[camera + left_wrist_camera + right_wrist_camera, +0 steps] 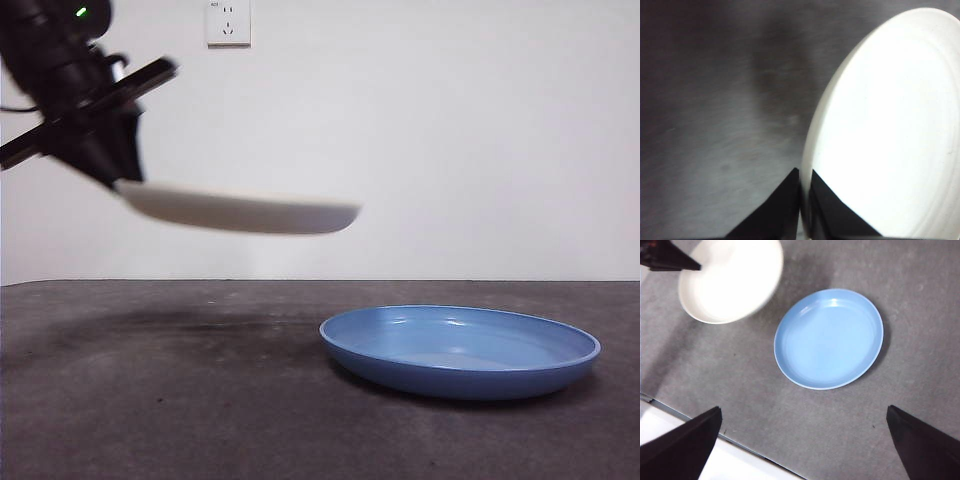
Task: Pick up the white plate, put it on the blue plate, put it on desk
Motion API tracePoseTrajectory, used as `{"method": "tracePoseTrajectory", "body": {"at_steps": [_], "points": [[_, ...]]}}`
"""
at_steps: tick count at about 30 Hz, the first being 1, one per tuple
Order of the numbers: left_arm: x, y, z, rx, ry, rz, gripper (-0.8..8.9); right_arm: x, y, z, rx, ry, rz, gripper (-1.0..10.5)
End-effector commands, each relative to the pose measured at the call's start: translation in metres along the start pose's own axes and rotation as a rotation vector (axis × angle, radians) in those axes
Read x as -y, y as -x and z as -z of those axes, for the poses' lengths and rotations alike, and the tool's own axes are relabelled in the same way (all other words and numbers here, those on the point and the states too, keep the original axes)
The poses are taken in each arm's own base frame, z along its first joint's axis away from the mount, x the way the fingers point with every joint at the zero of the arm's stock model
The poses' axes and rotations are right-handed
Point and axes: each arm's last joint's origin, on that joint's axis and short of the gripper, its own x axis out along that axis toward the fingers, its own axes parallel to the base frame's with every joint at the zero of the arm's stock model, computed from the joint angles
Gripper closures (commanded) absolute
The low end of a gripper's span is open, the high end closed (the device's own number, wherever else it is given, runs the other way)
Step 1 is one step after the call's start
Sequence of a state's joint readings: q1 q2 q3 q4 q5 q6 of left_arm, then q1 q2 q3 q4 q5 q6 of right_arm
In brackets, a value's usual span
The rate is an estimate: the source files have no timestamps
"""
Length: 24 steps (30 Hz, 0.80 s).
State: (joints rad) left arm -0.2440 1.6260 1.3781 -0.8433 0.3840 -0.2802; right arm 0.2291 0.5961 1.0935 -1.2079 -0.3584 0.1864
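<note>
We see the desk (150, 420), grey and mottled, below a white wall (450, 120); the left gripper (805, 200) pinches the blurred white plate (240, 212) aloft, left of the blue plate (460, 352); the right gripper (805, 440) gapes wide, holding nothing

There are two plates: one white plate (240, 211) and one blue plate (460, 350); two grippers: left (806, 200), right (805, 440); one wall socket (228, 22).

Left claw (805, 200) raised, clamped; right claw (802, 440) spread wide.

bright, even | white plate (240, 212) motion-blurred, overexposed | soft desk (150, 400) shadow
</note>
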Motion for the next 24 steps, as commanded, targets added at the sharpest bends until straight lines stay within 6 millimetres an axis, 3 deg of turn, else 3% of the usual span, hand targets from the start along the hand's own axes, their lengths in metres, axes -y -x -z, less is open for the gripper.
{"method": "tracePoseTrajectory", "body": {"at_steps": [1, 7, 15, 24], "points": [[0.017, -0.012, -0.008, -0.005, -0.009, 0.034, 7.98, -0.004, 0.013, 0.0, 0.037, 0.031, 0.022, 3.6], [0.055, -0.045, -0.013, -0.068, -0.062, 0.071, 7.98, -0.006, 0.029, 0.013, 0.061, 0.034, 0.066, 3.6], [0.099, -0.097, -0.014, -0.162, -0.138, 0.096, 7.98, -0.007, 0.035, 0.023, 0.048, 0.021, 0.067, 3.6], [0.112, -0.147, -0.005, -0.267, -0.159, 0.073, 7.98, -0.007, 0.035, 0.023, 0.05, 0.031, 0.068, 3.6]]}}
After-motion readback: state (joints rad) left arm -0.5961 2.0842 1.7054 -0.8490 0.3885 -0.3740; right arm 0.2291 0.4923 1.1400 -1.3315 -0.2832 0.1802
